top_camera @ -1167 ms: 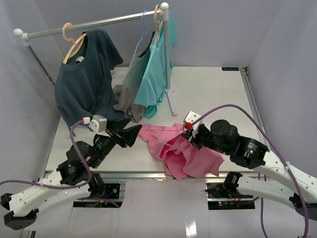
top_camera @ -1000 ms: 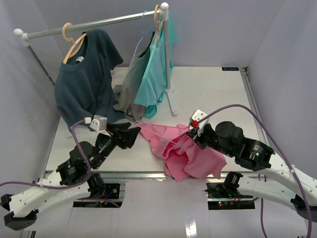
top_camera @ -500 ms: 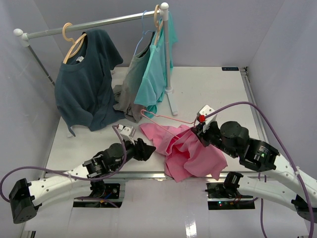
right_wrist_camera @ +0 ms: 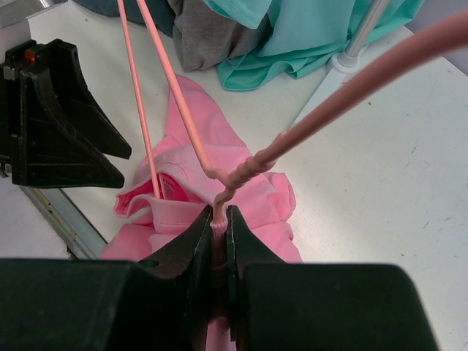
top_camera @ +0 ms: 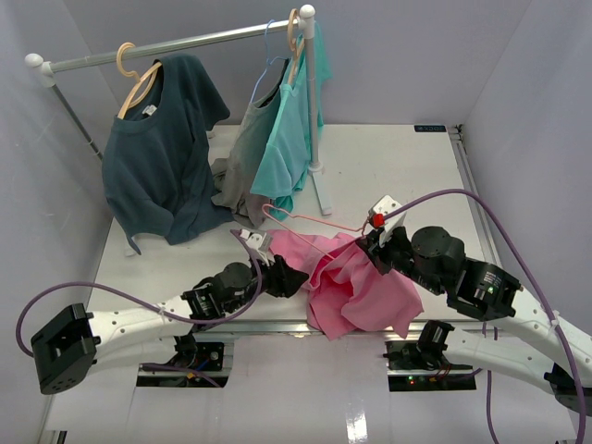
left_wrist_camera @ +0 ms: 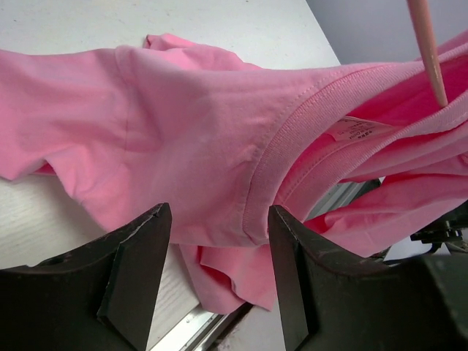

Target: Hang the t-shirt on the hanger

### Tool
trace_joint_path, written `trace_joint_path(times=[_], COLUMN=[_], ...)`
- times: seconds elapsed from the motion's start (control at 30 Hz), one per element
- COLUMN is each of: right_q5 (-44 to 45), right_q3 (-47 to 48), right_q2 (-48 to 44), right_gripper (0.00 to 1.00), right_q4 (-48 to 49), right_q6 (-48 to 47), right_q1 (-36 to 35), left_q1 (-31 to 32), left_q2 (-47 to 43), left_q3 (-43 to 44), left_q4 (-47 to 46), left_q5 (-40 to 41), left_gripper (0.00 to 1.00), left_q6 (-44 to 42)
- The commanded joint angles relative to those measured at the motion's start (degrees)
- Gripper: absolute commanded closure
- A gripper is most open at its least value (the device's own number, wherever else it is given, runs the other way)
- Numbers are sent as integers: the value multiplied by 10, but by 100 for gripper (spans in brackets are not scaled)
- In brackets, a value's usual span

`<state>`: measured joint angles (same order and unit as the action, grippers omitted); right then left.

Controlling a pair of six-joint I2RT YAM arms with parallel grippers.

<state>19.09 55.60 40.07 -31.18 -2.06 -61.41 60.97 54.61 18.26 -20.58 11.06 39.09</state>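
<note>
Right gripper [right_wrist_camera: 218, 219]: jaws pressed narrow on the twisted neck of the thin pink wire hanger [right_wrist_camera: 171, 80], just under the hook. Frame is held up off the white table [top_camera: 388, 166], with its arms slanting toward the left edge.

Left gripper [left_wrist_camera: 216, 248]: jaws spread wide, holding nothing. It is low over the table near the near edge, nose pointed at the ribbed collar of the bright pink fabric t-shirt [left_wrist_camera: 183, 146]. Collar seam sits just ahead of the gap between the jaws; I cannot tell whether it touches them.

T-shirt position: bunched in a heap at the near edge, about midway along it, partly draped beneath the right gripper. From the right wrist, one hanger arm drops into the neck opening beside the sewn label, while the other arm lies outside the cloth.

Step in hand, as I read it: threading the hanger through the collar, half done.

Next move calls for the left jaws to close on the collar rib alone, not a fold of the body, and then stretch it over the free hanger arm. Meanwhile the right gripper needs to keep the neck steady.

Far side: metal rack with a dark navy shirt [top_camera: 157, 148] and a turquoise shirt [top_camera: 291, 139], well apart from the work.
</note>
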Motion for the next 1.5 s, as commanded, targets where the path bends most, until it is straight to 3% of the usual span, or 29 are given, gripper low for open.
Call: trace_joint_path(times=[0.0, 0.23, 0.7, 0.77, 0.9, 0.93, 1.03, 1.2, 1.3, 1.47], right_q5=[-2, -1, -4, -4, -10, -10, -1, -16, -34, -37], right_q3=[4, -1, -10, -15, -24, -27, -39, -56, -61, -62], right_q2=[-7, -11, -5, -6, -12, -14, -26, -42, -41, -36], right_gripper=[92, 92, 92, 92, 92, 92, 92, 92, 92, 92], right_q4=[37, 39, 47, 49, 51, 51, 54, 74, 76, 63], right_q6=[6, 6, 11, 12, 10, 9, 10, 7, -2, -11], right_q1=[-2, -2, -2, -3, -2, -2, -2, -2, -3, -5], left_q1=[11, 25, 47, 48, 46, 42, -4, -144, -191, -245], left_q2=[8, 5, 89, 92, 80, 67, 17, -75, -78, -58], left_q3=[6, 13, 19, 18, 39, 53, 83, 123, 172, 224], left_q4=[-56, -45, -83, -88, -23, 20, 118, 216, 282, 317], left_q5=[-11, 7, 34, 40, 88, 116, 152, 82, 68, 29], left_gripper=[35, 36, 40, 50, 94, 100, 100, 100, 100, 100], left_q6=[8, 3, 5, 4, 5, 6, 4, -10, -27, -45])
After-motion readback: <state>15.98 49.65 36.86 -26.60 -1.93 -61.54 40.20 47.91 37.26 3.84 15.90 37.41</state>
